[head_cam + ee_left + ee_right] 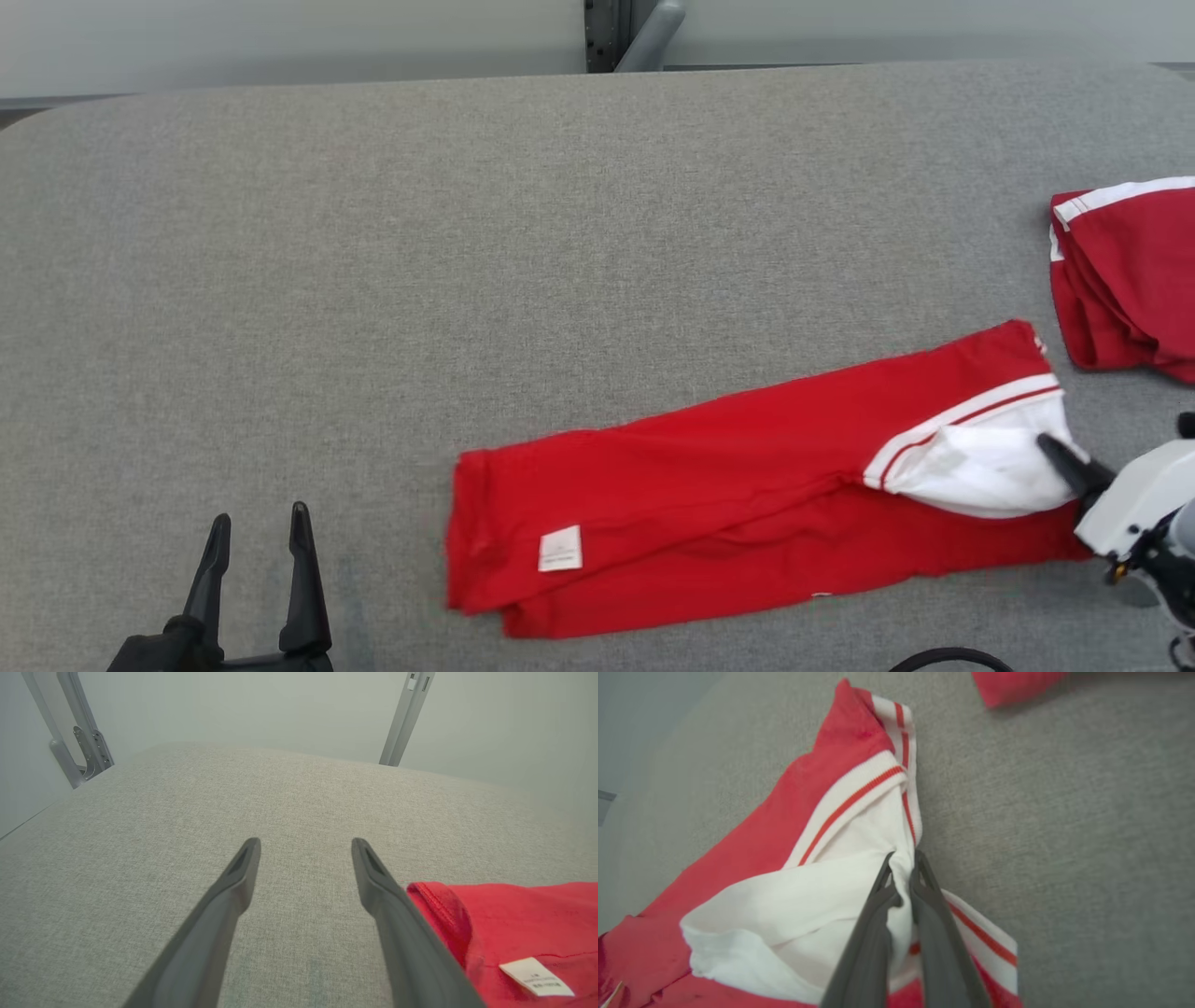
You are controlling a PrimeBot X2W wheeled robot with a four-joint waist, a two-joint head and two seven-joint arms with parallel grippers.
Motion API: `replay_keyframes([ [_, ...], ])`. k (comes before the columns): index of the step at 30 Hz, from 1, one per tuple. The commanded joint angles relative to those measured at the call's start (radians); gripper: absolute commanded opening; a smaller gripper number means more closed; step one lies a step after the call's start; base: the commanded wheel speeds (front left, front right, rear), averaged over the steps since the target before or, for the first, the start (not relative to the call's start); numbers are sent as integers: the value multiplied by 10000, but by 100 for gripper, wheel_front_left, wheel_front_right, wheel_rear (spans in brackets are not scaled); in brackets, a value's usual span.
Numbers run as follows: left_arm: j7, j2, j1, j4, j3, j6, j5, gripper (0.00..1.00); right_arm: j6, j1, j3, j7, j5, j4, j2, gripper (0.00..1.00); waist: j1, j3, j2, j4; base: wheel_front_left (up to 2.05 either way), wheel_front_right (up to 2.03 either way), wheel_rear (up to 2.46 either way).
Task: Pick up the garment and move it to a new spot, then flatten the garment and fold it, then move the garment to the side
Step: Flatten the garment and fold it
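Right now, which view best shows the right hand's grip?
Right wrist view: right hand shut on the garment's white fabric, close up. Head view shows it small at the edge; left wrist view, the garment's label end.

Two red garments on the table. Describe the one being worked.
On the grey fabric table, look front right. The long red garment lies as a strip, its white end pinched by the right end effector. Unlike the bunched red garment at the right edge, it carries a white label.

second red garment (1125,280) cut off by head view's right edge. label (560,548) print on the garment (728,485) too small to read. right gripper (903,856) tips buried in white fold.
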Motion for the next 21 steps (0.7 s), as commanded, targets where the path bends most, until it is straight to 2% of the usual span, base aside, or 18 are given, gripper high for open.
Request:
replay_keyframes([
  [1,-25,12,-40,22,18,-15,60,100,-8,-153,-133,-92,75,-4,-241,0,0,-129,0,-116,0,0,0],
  [8,-25,12,151,117,-139,114,-218,100,-6,-347,-997,-492,508,-766,-1674,0,0,-345,0,-375,0,0,0],
  [14,-25,13,292,-2,-367,280,-390,100,-5,197,-1951,-693,178,-1934,-2810,0,0,-408,0,-446,0,0,0],
  [17,-26,14,327,-21,-425,319,-455,100,-5,525,-1954,-426,-28,-3191,-2884,0,0,-395,0,-492,0,0,0],
  [21,-26,14,279,-28,-526,368,-522,100,-3,981,-1174,277,-486,-5143,-2513,0,0,-340,0,-527,0,0,0],
])
